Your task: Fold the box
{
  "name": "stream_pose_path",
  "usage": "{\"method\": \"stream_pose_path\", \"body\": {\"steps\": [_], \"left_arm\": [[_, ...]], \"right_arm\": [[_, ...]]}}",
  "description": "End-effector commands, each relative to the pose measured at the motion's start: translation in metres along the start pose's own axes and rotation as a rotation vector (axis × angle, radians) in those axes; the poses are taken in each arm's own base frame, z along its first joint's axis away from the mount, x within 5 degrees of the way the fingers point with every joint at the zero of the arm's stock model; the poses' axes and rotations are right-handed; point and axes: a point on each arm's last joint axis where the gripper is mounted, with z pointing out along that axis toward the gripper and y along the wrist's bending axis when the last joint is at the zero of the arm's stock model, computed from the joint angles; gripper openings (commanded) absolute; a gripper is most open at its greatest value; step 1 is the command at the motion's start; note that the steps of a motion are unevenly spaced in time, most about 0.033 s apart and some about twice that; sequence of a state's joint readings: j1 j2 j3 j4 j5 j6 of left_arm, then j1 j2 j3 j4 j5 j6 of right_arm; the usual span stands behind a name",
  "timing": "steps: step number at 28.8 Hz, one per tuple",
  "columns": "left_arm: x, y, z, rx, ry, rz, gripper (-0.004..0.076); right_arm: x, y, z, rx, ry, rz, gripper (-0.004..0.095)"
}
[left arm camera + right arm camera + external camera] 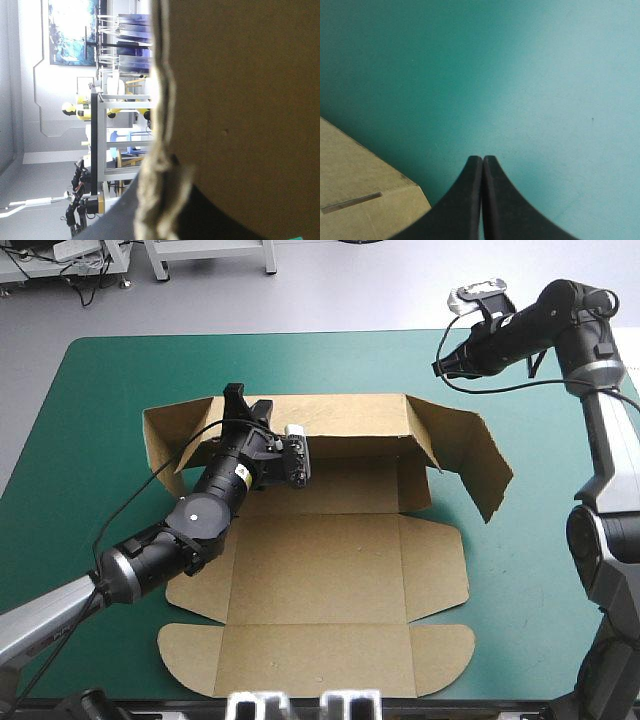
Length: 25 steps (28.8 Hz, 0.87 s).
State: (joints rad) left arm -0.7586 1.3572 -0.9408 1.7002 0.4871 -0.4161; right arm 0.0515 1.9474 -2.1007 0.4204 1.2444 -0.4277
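While the box point(330, 570) lies on the teal-green cover point(90, 440) with its far wall raised, the left gripper point(248, 398) pinches that wall, board filling the right half of its view, and the right gripper point(482, 159) hovers closed, empty, off its far right corner.

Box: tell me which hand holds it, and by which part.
The left hand pinches the box at the upper edge of its far wall, toward the left end. The right hand, shut above the teal-green cover, holds nothing.
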Motion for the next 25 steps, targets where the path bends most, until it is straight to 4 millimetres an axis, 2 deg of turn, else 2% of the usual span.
{"method": "stream_pose_path", "body": {"steps": [1,9,15,18,21,25], "left_arm": [[-0.001,0.021,-0.010,-0.093,-0.009,0.013,-0.0010],[0.000,0.020,-0.008,-0.092,0.004,0.016,-0.0010],[0.000,0.020,-0.008,-0.092,0.007,0.034,-0.0010],[0.000,0.020,-0.008,-0.094,0.010,0.034,-0.0010],[0.001,0.020,-0.008,-0.095,0.012,0.032,-0.0010],[0.001,0.020,-0.008,-0.096,0.013,0.024,-0.0010]], "right_arm": [[-0.008,0.010,-0.021,-0.057,-0.077,-0.021,-0.0024],[-0.005,0.012,-0.012,-0.105,-0.063,-0.007,-0.0024],[0.022,0.011,0.015,-0.181,0.041,0.033,-0.0025],[0.032,0.015,0.012,-0.183,0.068,0.019,-0.0025],[0.039,0.023,-0.001,-0.183,0.067,-0.015,-0.0025],[0.060,0.043,-0.019,-0.259,0.045,-0.080,-0.0025]]}}
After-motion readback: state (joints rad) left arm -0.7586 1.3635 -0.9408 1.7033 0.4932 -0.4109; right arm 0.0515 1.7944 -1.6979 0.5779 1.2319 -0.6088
